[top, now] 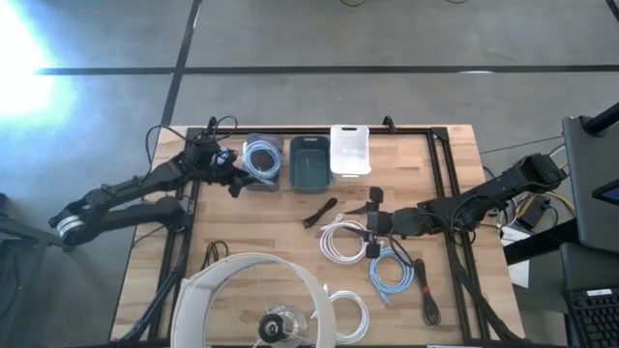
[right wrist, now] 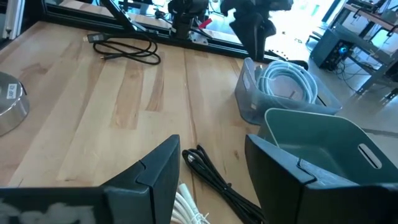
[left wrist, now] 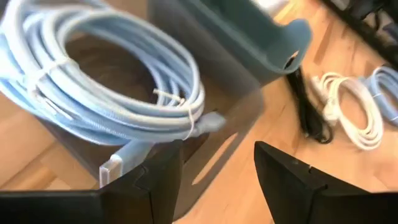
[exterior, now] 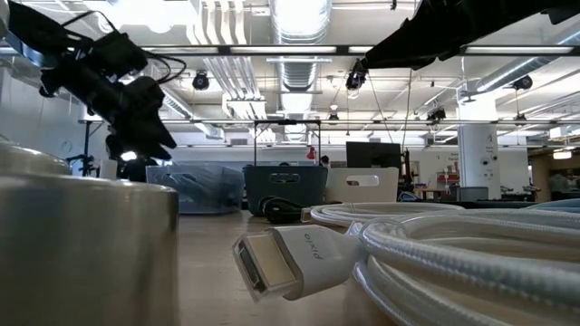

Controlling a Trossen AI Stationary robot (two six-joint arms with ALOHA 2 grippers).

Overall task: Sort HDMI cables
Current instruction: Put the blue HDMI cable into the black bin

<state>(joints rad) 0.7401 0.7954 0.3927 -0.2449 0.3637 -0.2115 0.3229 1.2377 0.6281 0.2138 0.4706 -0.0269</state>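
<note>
Fingers of the left gripper (left wrist: 214,180) stand spread and empty just above the near wall of the grey bin (top: 261,181), where a blue coil (left wrist: 106,81) lies directly ahead of the tips, tied with thin white wraps, one plug resting against the wall. Beyond that bin sit the teal bin (top: 310,162) and then the white bin (top: 350,151).

The right gripper (right wrist: 211,180) hovers high over the desk (top: 280,227), its fingers also apart and holding nothing. A black cable (right wrist: 214,177) lies just ahead of its tips, a white coil (top: 343,239) beside it, and a blue coil (top: 392,274) and another black cable (top: 426,290) behind toward its arm.

These cables look light, limp and springy; a loose loop would probably sag or unwind, so pinching across the bundled strands near a tie seems safest, away from the stiff plugs.

The left arm reaches in from the desk's edge, folded at the elbow; the right arm reaches long and high across the desk.
</note>
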